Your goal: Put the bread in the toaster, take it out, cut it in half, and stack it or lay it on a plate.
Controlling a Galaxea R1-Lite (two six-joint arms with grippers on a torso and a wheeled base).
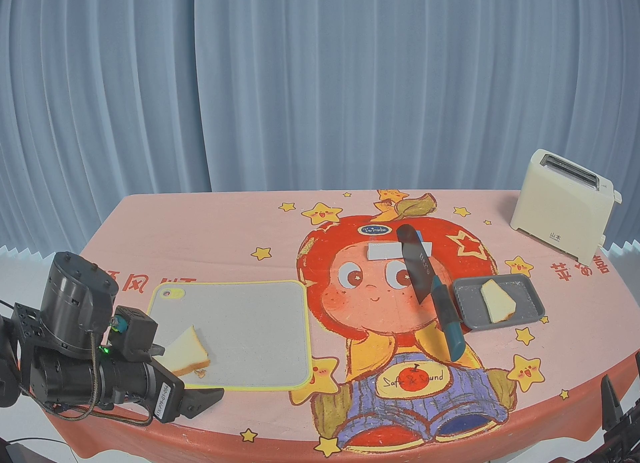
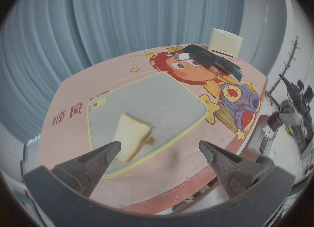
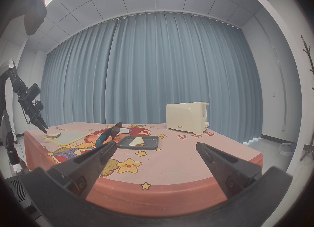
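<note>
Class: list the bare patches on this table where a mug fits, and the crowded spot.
Free: the far-left table behind the cutting board; the board right of its bread half; the strip between tray and toaster. Crowded: knife close beside the tray.

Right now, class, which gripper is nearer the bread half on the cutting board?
Left. The left gripper hangs open at the cutting board's near edge, right beside the bread half. The right gripper is off the table's opposite near corner, far from it.
</note>
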